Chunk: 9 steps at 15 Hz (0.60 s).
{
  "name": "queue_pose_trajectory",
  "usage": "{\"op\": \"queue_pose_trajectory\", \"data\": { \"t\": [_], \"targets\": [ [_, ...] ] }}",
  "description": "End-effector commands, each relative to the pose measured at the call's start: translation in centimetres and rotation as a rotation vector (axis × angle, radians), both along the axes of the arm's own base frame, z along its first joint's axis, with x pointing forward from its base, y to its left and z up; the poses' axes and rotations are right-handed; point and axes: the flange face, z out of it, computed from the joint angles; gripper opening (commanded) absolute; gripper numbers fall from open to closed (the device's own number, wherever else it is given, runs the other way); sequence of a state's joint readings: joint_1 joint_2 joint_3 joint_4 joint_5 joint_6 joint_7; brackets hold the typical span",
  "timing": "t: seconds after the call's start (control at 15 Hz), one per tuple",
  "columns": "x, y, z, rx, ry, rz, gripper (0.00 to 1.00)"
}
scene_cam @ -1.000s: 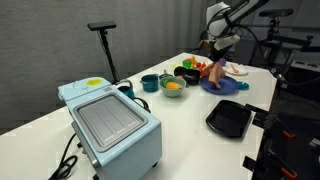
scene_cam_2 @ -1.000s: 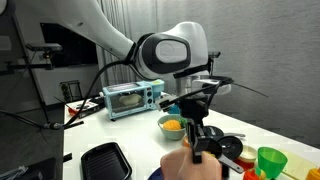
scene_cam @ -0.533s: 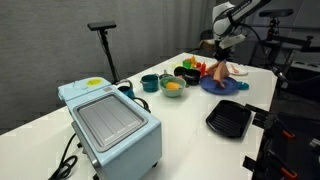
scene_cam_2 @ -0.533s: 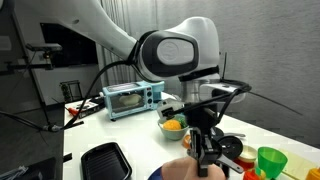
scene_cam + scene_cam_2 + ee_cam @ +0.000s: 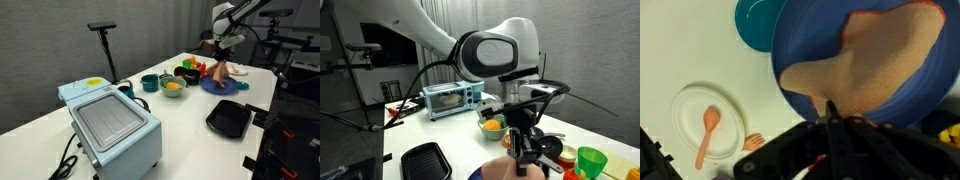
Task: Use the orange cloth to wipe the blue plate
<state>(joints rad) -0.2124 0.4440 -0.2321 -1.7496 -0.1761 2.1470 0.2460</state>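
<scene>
Cloth hangs from the gripper over the plate, covering much of it, with one corner drawn up into a narrow fold between the jaws of the gripper, which are closed on it. In an exterior view the plate sits at the far right of the table, the gripper above it. In the wrist view a bowl stands just left of the plate, and a dish holds a spoon.

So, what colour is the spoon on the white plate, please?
Orange spoon; wrist view shows it best.
</scene>
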Motion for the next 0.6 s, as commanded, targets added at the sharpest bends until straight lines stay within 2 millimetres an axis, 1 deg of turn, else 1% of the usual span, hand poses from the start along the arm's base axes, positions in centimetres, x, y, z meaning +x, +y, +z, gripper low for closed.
{"op": "queue_pose_trajectory", "data": {
  "t": [0.0, 0.13, 0.2, 0.53],
  "targets": [
    [0.2, 0.3, -2.1, 0.075, -0.002, 0.006, 0.01],
    [0.1, 0.5, -4.3, 0.106, 0.017, 0.010, 0.01],
    [-0.3, -0.2, -4.7, 0.114, 0.032, 0.008, 0.01],
    [-1.1, -1.7, -10.0, 0.128, 0.126, 0.000, 0.01]
  ]
}}
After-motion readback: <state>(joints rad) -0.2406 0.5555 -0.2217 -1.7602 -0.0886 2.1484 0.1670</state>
